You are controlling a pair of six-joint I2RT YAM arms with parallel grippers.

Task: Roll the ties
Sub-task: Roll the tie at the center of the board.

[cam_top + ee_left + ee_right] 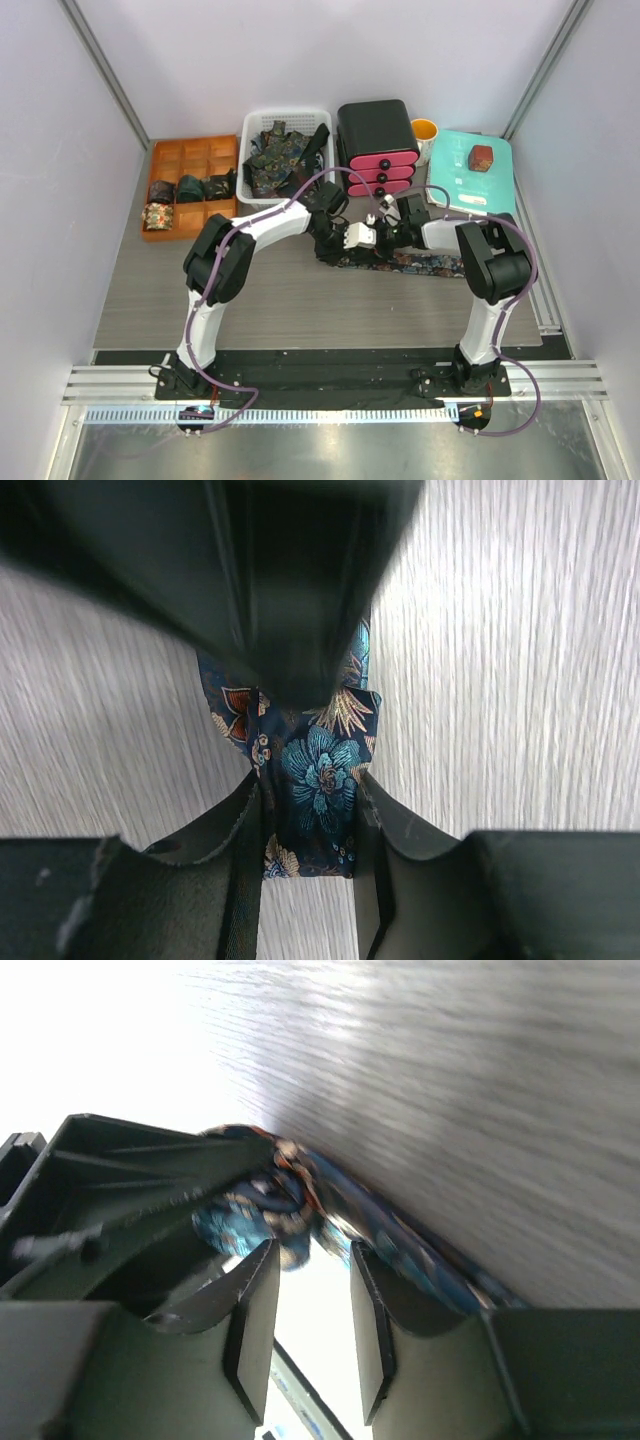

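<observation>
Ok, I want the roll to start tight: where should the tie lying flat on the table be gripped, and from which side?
Probably one end of the tie, coming straight down from above with the jaws across its narrow width. It lies flat and stretched out along the table, so no edge stands up to catch from the side.

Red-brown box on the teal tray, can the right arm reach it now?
Probably yes: the red-brown box sits uncovered on the teal tray, close to that arm, and the right pincer stands open.
</observation>
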